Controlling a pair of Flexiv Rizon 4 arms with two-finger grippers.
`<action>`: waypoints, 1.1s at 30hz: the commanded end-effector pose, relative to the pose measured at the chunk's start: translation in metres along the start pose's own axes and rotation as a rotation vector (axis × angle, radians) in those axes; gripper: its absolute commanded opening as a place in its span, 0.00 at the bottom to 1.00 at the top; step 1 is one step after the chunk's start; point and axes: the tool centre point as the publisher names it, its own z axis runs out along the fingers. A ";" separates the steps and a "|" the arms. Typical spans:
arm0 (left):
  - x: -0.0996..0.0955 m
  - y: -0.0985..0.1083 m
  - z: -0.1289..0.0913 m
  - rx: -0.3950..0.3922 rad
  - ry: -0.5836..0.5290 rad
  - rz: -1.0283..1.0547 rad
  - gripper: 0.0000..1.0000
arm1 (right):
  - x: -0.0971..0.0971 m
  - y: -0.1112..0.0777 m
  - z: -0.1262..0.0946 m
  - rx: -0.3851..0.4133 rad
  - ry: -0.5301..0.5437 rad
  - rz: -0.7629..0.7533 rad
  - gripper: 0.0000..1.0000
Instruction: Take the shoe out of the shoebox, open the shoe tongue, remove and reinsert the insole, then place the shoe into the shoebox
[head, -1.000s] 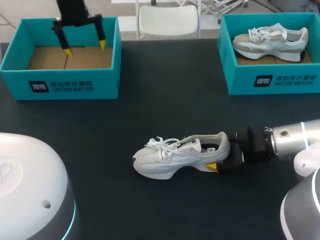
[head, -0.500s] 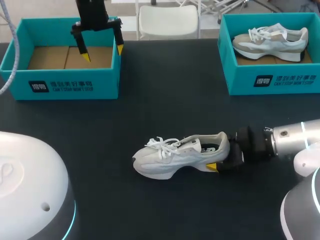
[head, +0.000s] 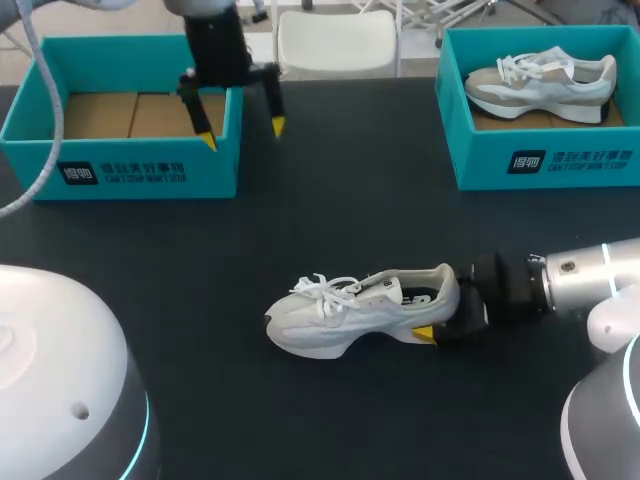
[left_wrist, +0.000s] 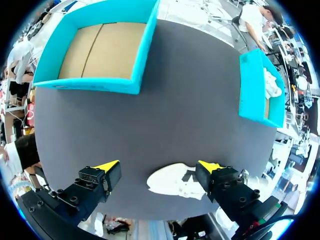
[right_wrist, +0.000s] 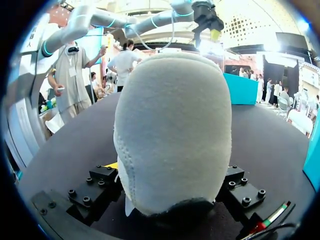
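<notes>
One end effector (head: 438, 320) tight around shoe (head: 345, 312).

A dark table (head: 350, 180) is seen beneath everything. Toward its far right corner a second teal box (head: 480, 165) is set, with black print on its front wall. Inside it, a pale sneaker (head: 540, 85) is laid on brown cardboard, its toe turned toward the table's middle.
</notes>
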 end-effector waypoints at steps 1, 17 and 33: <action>0.009 0.046 0.007 0.054 0.017 0.004 1.00 | 0.001 -0.003 0.007 0.003 -0.002 0.000 0.00; 0.055 0.146 0.034 0.034 0.054 -0.037 1.00 | 0.001 -0.003 0.007 0.003 -0.002 0.000 0.00; 0.059 0.160 0.043 0.008 0.031 -0.051 1.00 | 0.001 -0.003 0.007 0.003 -0.002 0.000 0.00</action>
